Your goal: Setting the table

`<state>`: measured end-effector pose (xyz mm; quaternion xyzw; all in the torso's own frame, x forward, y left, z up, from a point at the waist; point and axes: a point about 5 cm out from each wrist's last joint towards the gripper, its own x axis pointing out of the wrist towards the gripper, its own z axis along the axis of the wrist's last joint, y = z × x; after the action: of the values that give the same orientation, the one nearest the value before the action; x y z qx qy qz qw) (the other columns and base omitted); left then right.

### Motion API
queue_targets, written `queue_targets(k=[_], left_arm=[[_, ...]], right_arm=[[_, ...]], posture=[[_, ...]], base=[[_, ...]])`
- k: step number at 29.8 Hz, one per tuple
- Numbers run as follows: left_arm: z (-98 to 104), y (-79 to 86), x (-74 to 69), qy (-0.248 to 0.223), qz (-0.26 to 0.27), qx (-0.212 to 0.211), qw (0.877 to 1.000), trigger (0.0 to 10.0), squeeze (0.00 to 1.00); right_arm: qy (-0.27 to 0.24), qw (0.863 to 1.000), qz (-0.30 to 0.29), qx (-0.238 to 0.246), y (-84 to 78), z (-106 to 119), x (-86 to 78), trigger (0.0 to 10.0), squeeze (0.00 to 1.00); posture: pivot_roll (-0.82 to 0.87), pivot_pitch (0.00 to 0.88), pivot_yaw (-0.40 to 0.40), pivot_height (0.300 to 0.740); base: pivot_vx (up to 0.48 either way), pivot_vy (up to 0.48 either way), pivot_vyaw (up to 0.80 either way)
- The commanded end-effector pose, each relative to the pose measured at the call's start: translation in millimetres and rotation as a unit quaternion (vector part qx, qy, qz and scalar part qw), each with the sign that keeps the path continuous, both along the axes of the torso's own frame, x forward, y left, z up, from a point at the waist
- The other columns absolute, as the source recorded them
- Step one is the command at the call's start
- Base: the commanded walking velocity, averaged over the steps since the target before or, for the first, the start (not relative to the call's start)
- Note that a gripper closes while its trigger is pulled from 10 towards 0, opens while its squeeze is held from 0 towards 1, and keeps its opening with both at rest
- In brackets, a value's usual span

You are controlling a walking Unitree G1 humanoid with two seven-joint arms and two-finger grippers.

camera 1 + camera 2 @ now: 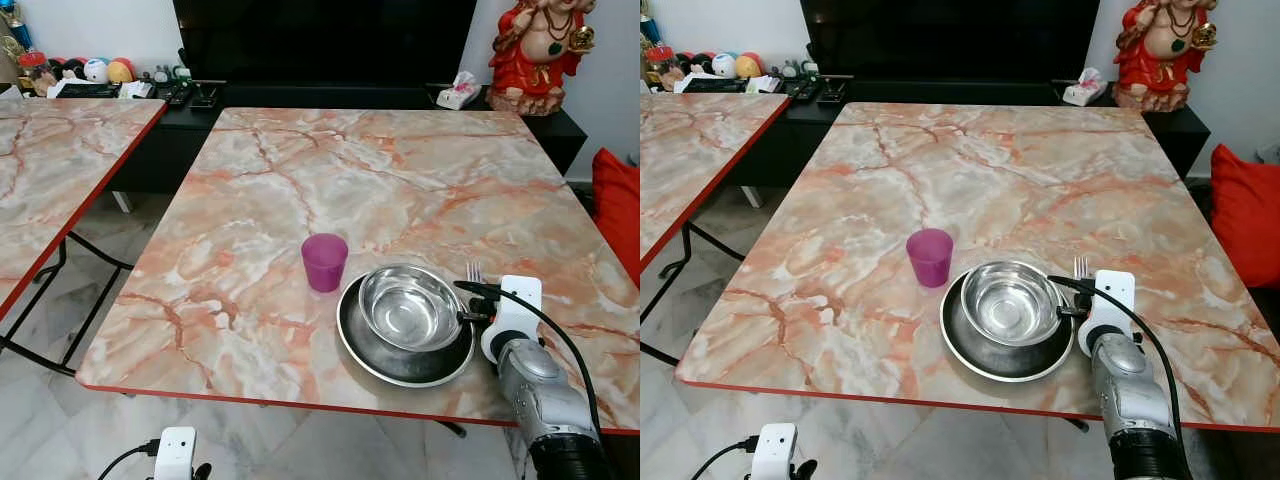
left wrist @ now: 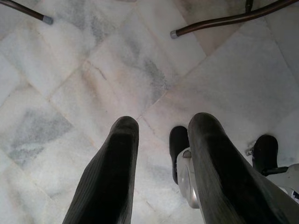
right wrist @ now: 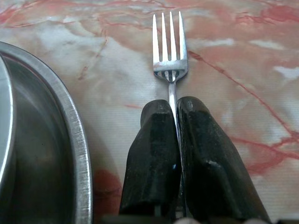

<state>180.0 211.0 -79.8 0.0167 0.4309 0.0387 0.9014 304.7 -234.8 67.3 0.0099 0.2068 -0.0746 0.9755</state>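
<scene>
A steel bowl sits inside a dark steel plate near the front edge of the marble table. A purple cup stands just left of them. My right gripper is shut on the handle of a silver fork, whose tines point away, low over the table just right of the plate. High above the floor hangs my left gripper, open, with nothing between its fingers.
A second marble table stands at the left with a gap between. Behind are a black TV console with small items, a tissue pack and a red statue. A red cushion lies at the right.
</scene>
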Motion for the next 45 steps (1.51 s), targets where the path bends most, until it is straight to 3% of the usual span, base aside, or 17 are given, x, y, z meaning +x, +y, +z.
queue_targets(k=[1, 2, 3, 5, 13, 28, 29, 30, 31, 32, 33, 34, 35, 45], left_arm=[[-2.4, 0.3, -4.8, 0.009, 0.0, 0.001, 1.0, 10.0, 0.0], [-2.4, 0.3, -4.9, 0.009, 0.0, 0.0, 1.0, 10.0, 0.0], [-2.4, 0.3, -5.0, 0.009, 0.0, 0.0, 1.0, 10.0, 0.0], [-2.3, 0.6, -4.7, 0.009, 0.0, 0.0, 1.0, 10.0, 0.0], [-1.5, 1.1, -3.3, 0.007, -0.002, 0.0, 1.0, 10.0, 0.0], [-0.7, -1.4, -0.3, 0.006, -0.004, 0.001, 1.0, 10.0, 0.0], [-0.4, -2.1, 0.7, 0.006, -0.004, 0.001, 1.0, 10.0, 0.0], [-0.3, -2.6, 1.3, 0.006, -0.004, 0.001, 1.0, 10.0, 0.0], [-0.3, -2.6, 1.3, 0.006, -0.004, 0.001, 1.0, 10.0, 0.0], [-0.2, -3.5, 2.0, 0.006, -0.005, 0.001, 1.0, 10.0, 0.0], [-0.2, -3.7, 2.2, 0.006, -0.005, 0.001, 1.0, 10.0, 0.0], [-0.2, -3.8, 2.2, 0.006, -0.005, 0.001, 1.0, 10.0, 0.0], [-0.2, -4.1, 2.4, 0.006, -0.005, 0.001, 1.0, 10.0, 0.0], [-0.9, -1.8, -0.6, 0.008, -0.015, 0.003, 1.0, 10.0, 0.0]], right_arm=[[0.002, 1.0, 0.001, -0.001, 0.3, -0.9, 0.6, 10.0, 0.0], [0.002, 1.0, 0.001, -0.001, 0.3, -1.0, 0.6, 10.0, 0.0], [0.002, 1.0, 0.001, 0.0, 0.3, -1.0, 0.7, 10.0, 0.1], [0.0, 1.0, 0.003, 0.002, 1.2, -0.2, 1.1, 10.0, 0.49], [-0.001, 1.0, 0.003, -0.001, 1.2, 0.3, 1.7, 10.0, 0.47], [0.001, 1.0, 0.002, 0.0, 1.3, -0.7, 1.6, 10.0, 0.5], [0.001, 1.0, 0.002, 0.0, 1.2, -0.6, 1.7, 10.0, 0.79], [0.0, 1.0, 0.001, 0.0, 1.1, -0.6, 1.7, 10.0, 0.92], [0.0, 1.0, 0.001, 0.0, 1.1, -0.6, 1.7, 10.0, 0.92], [-0.001, 1.0, 0.0, -0.001, 0.8, -0.2, 1.8, 10.0, 0.84], [-0.001, 1.0, 0.0, -0.001, 0.8, 0.0, 1.9, 10.0, 0.47], [-0.002, 1.0, 0.0, -0.002, 0.9, 0.2, 2.0, 10.0, 0.47], [-0.007, 1.0, -0.001, -0.002, 0.8, 1.4, 2.5, 10.0, 0.0], [-0.076, 0.997, -0.023, -0.009, -5.0, 22.6, 9.1, 10.0, 0.0]], posture=[[0.03, 0.024, 0.008, 0.736], [0.03, 0.024, 0.008, 0.736], [0.03, 0.024, 0.009, 0.736], [0.03, 0.024, 0.009, 0.736], [0.03, 0.025, 0.009, 0.736], [0.03, 0.026, 0.01, 0.736], [0.03, 0.025, 0.01, 0.736], [0.03, 0.025, 0.011, 0.736], [0.03, 0.025, 0.011, 0.736], [0.03, 0.025, 0.011, 0.736], [0.03, 0.025, 0.011, 0.736], [0.03, 0.025, 0.011, 0.736], [0.03, 0.025, 0.011, 0.736], [0.03, 0.025, 0.013, 0.736]], base=[[0.0, 0.0, 0.0], [0.0, 0.0, 0.0], [0.0, 0.0, 0.0], [0.0, 0.0, 0.0], [0.0, 0.0, 0.0], [0.0, 0.0, 0.0], [0.0, 0.0, 0.0], [0.0, 0.0, 0.0], [0.0, 0.0, 0.0], [0.0, 0.0, 0.0], [0.0, 0.0, 0.0], [0.0, 0.0, 0.0], [0.0, 0.0, 0.0], [0.0, 0.0, 0.0]])
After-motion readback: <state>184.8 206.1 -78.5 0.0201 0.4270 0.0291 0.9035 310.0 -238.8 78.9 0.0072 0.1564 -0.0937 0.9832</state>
